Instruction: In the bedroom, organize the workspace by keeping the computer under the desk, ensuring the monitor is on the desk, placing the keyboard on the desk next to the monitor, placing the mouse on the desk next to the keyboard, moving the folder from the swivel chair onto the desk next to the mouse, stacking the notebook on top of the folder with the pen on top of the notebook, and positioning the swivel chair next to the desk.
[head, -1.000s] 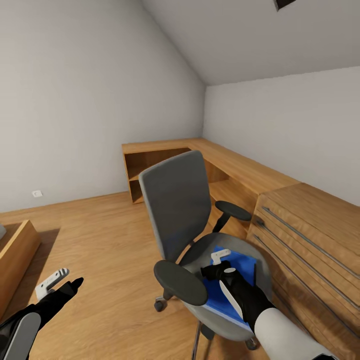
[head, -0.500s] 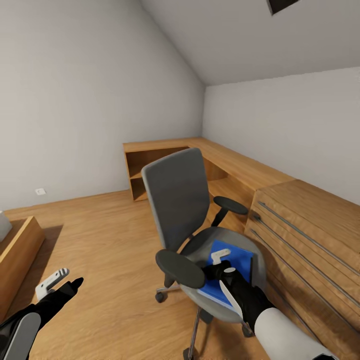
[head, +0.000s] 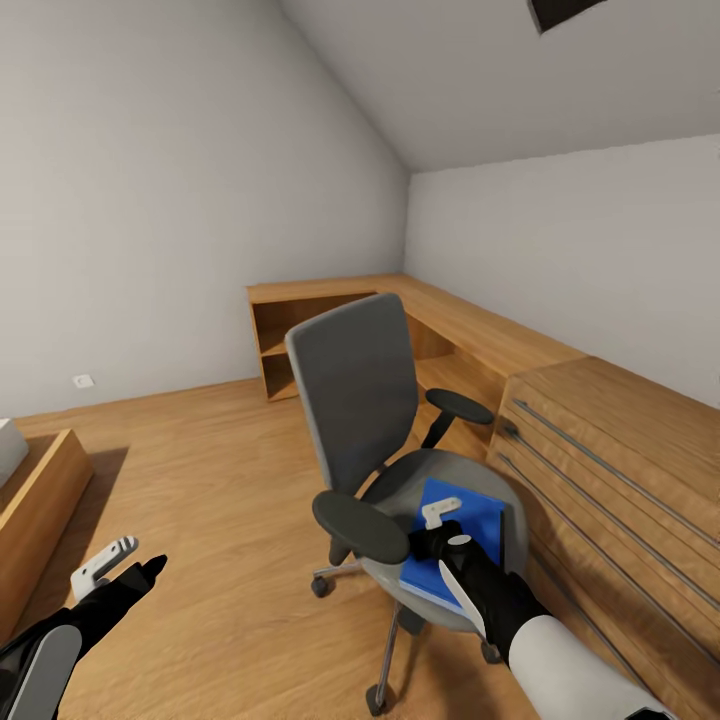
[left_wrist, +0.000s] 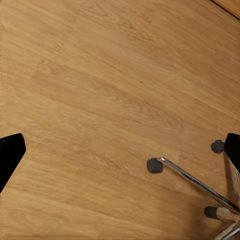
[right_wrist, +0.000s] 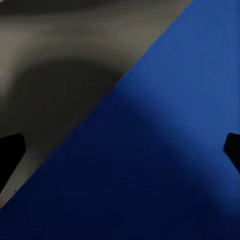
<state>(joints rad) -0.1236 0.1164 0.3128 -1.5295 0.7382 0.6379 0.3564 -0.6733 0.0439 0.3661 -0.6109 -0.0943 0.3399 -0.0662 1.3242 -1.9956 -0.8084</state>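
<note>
Because the folder (head: 462, 535) lies flat on the chair (head: 395, 455) seat, the right gripper (head: 437, 522) hangs low over it, pointing down, so that its fingers (head: 436, 513) can come at the thin slab from above. In the right wrist view the two dark fingertips sit far out at either edge with the blue folder (right_wrist: 165, 155) spread between them, so they read as wide apart and closed on nothing. I judge this to be the approach to a pick, with the folder not yet lifted.

The left gripper (head: 118, 565) is held off to the side over the bare floor (head: 210, 520), out of the way; its fingers in the left wrist view are also far apart and empty.

The folder is a flat, matte blue rectangle with a crisp straight edge against the grey seat, thin enough that a grip on it will likely need an edge. The chair has a smooth grey shell back, dark rounded armrests and slim metal legs on small dark castors, so it may roll if pushed. The tabletop (head: 470, 325) beyond is warm wood grain, L-shaped along the walls, with a drawer unit (head: 610, 470) fronted by long metal bar handles just beside the chair.
</note>
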